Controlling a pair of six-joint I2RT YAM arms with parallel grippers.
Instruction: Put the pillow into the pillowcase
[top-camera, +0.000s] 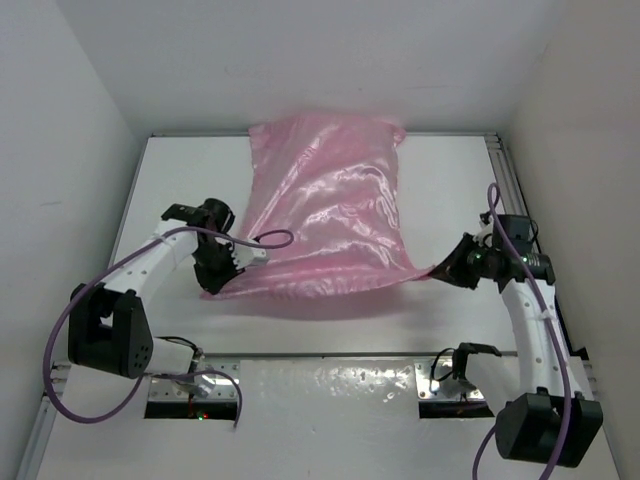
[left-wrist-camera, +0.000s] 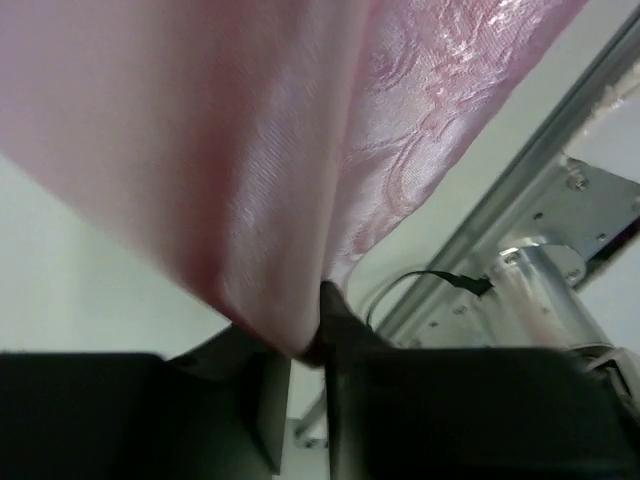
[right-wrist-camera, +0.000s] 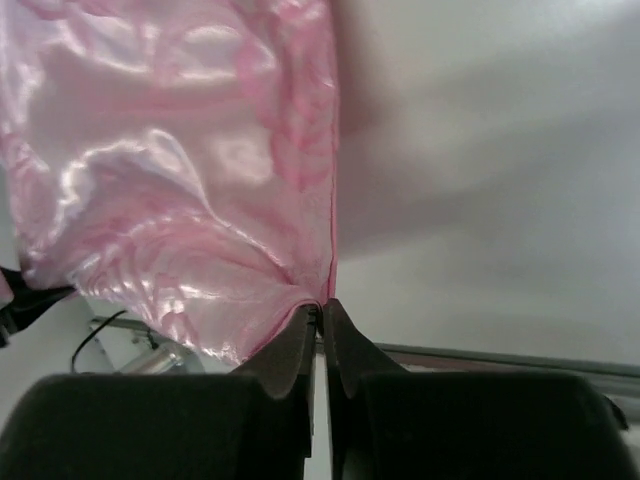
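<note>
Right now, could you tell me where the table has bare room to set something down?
Bare table lies between pillowcase and left wall, between it and the right rail, and along its near edge. Crowded: its near corners, pinched by the left gripper and right gripper.
</note>
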